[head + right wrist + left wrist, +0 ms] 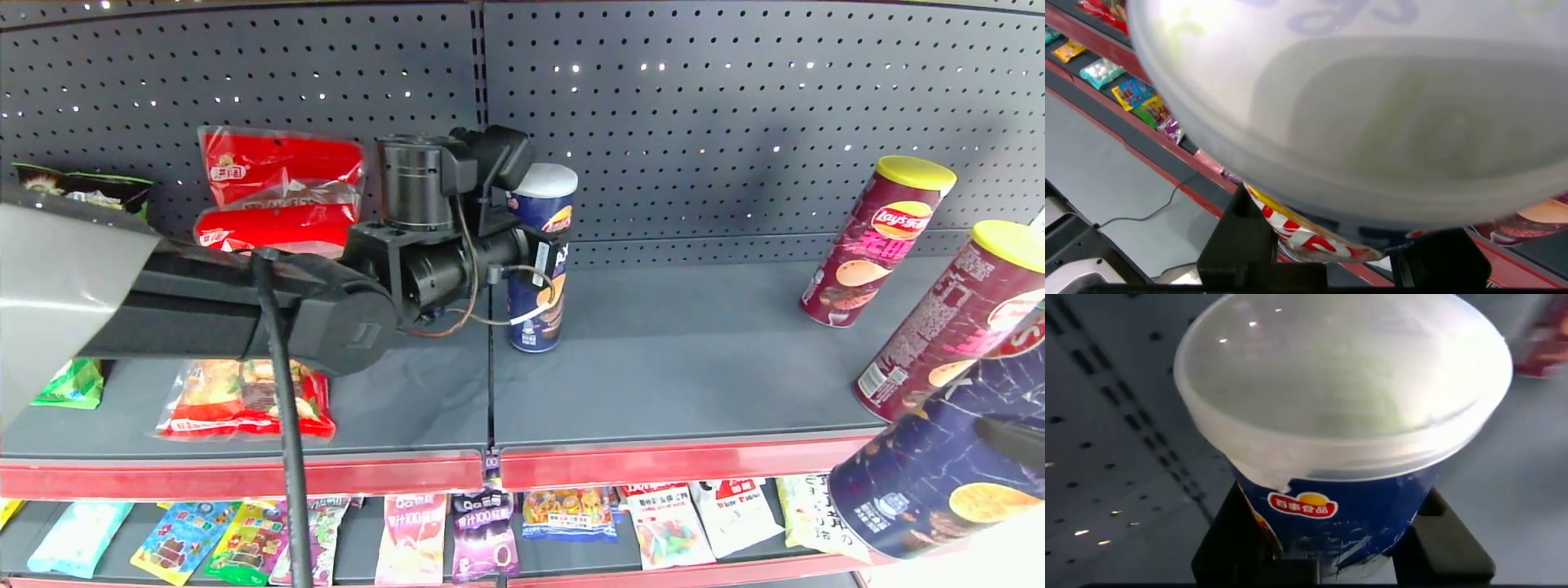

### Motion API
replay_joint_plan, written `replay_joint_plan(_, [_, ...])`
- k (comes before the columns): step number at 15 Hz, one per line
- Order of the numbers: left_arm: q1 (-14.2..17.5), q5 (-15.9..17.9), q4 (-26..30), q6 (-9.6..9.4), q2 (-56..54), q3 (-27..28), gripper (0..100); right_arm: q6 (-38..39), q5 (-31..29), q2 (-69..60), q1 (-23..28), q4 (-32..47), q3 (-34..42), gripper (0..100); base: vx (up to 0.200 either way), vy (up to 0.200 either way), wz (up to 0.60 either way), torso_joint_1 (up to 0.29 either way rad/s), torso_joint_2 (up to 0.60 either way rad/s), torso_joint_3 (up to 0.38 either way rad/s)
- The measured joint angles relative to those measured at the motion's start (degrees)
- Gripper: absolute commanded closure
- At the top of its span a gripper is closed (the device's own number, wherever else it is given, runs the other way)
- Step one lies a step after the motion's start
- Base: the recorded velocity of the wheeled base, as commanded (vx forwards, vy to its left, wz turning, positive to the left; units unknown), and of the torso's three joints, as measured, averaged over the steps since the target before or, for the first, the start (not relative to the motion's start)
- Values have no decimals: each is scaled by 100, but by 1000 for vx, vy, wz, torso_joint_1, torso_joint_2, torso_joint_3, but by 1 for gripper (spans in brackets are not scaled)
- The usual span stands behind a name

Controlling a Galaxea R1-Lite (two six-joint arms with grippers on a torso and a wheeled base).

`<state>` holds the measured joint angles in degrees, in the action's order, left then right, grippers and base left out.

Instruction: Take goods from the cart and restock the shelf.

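while my left gripper [545, 269] is clamped round the blue can [543, 204], which looks to stand upright on the shelf [669, 367] right under it, i'd confirm the base sits flat, then part the jaws slowly and back straight out without nudging it. my right gripper [1339, 265] clasps a second dark can [931, 482], well off to the left gripper's right.

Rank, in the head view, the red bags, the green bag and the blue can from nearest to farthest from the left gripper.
1. Blue can: held in the left gripper, in the middle.
2. Red bags: standing to the gripper's left.
3. Green bag: far left, beyond the red bags.
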<state>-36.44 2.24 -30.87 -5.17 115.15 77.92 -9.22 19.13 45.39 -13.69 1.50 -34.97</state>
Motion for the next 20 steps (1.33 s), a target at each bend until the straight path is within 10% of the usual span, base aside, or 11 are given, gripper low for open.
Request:
replay_joint_plan(3, [77, 1436, 377, 39, -623, -446, 100, 0, -2, 0, 5, 0, -2, 100, 0, 0, 0, 0, 0, 0])
replay_joint_plan(12, [160, 3624, 413, -396, -964, -758, 100, 22, 5, 6, 0, 6, -11, 100, 0, 0, 0, 0, 0, 0])
replay_joint_plan(15, [312, 3873, 405, -974, -761, -752, 100, 35, 2, 26, 0, 9, 0, 100, 0, 0, 0, 0, 0, 0])
replay_joint_plan(20, [350, 4080, 400, -1007, -575, -741, 100, 35, 2, 54, 2, 9, 2, 100, 0, 0, 0, 0, 0, 0])
